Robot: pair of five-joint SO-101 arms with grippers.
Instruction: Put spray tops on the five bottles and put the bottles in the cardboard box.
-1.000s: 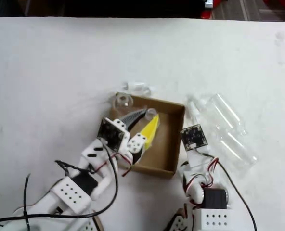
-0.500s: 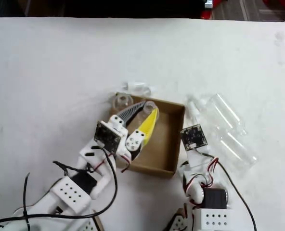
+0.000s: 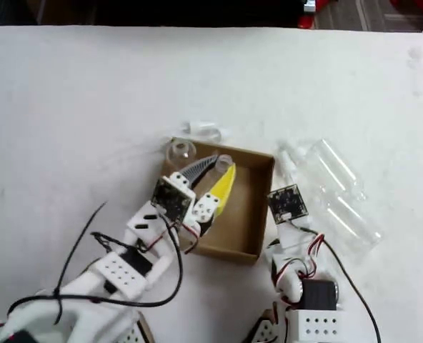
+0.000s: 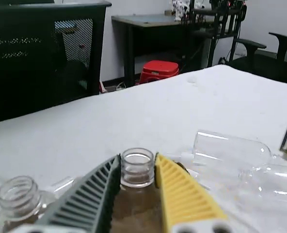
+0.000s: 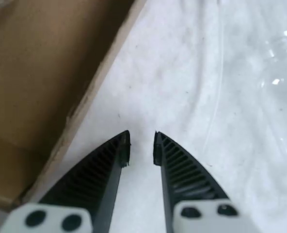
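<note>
My left gripper point(image 3: 219, 163), with one grey and one yellow finger, is shut on the neck of a clear bottle point(image 4: 137, 171) with no spray top. It holds this bottle point(image 3: 224, 161) upright inside the far part of the cardboard box point(image 3: 249, 214). A second open-necked bottle point(image 3: 180, 151) point(image 4: 17, 196) stands at the box's far left corner. A small clear spray top point(image 3: 204, 130) lies just beyond it. Two clear bottles point(image 3: 333, 170) point(image 3: 352, 218) lie on their sides right of the box. My right gripper point(image 5: 141, 144) hangs narrowly open over bare table beside the box wall point(image 5: 92, 92).
The white table point(image 3: 90, 107) has free room to the left and at the back. The lying bottles point(image 4: 231, 149) crowd the space right of the box. Cables trail from the left arm point(image 3: 126, 264) near the front edge.
The left arm has shifted slightly right and its cable has swung, with the bottle still held in the box's far part. The right arm has not moved.
</note>
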